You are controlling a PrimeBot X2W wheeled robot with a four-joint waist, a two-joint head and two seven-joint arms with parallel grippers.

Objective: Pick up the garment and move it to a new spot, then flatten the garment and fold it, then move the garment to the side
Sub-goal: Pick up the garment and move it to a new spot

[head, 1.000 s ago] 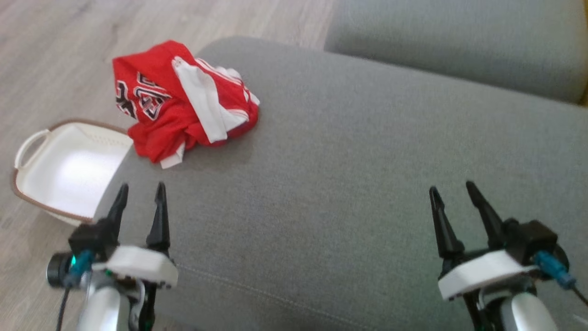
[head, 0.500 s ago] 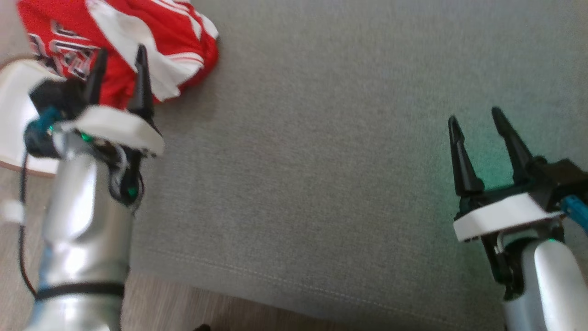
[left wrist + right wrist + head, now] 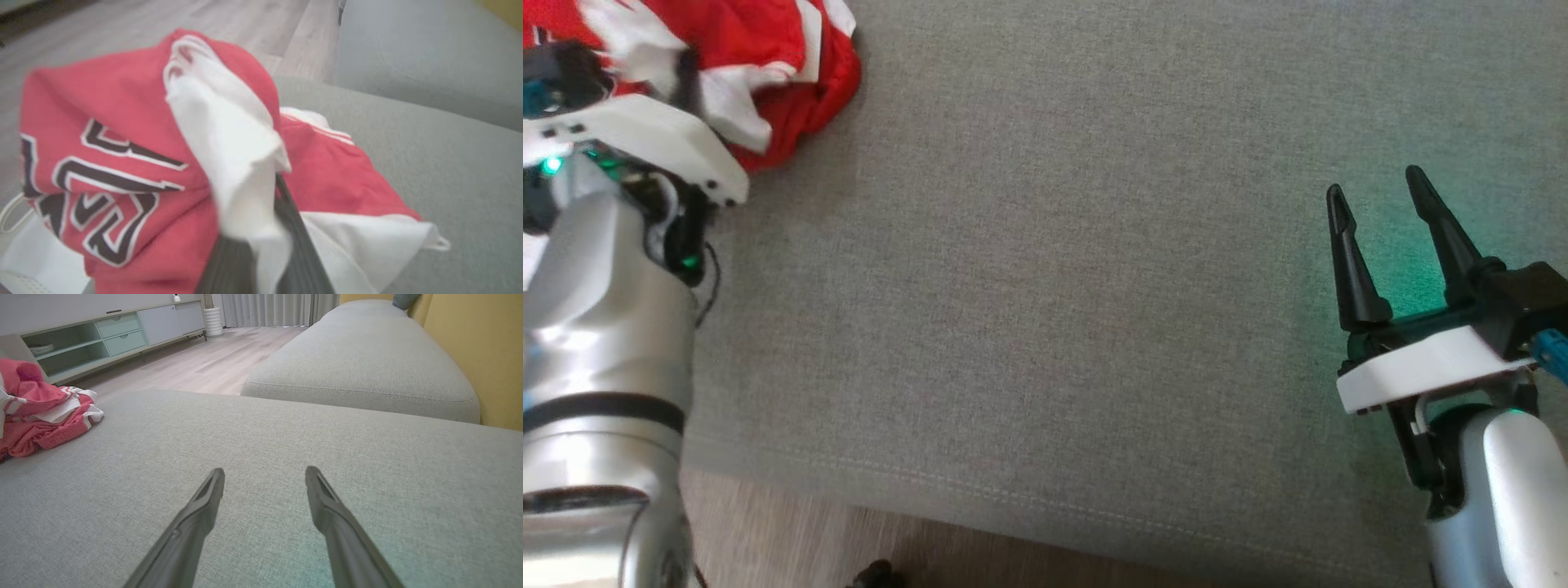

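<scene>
Left gripper was clamped on a white fold of the red jersey, bunched at the sofa cushion edge. Risk: thin pinch slips, or jersey drags off toward the floor. Right gripper hung spread, empty.

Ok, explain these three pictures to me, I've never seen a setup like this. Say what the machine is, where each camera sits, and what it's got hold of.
This is a wheeled robot with two arms, each ending in two long dark fingers. One picture looks down from its head; the other two come from cameras on its wrists, looking along the fingers. It works over a grey fabric sofa cushion. A crumpled red and white jersey with black lettering lies near the cushion's left edge. The left gripper has its fingers closed on a white fold of that jersey. The right gripper is open with nothing between its fingers, above bare cushion. A white basket sits beside the cushion.
</scene>
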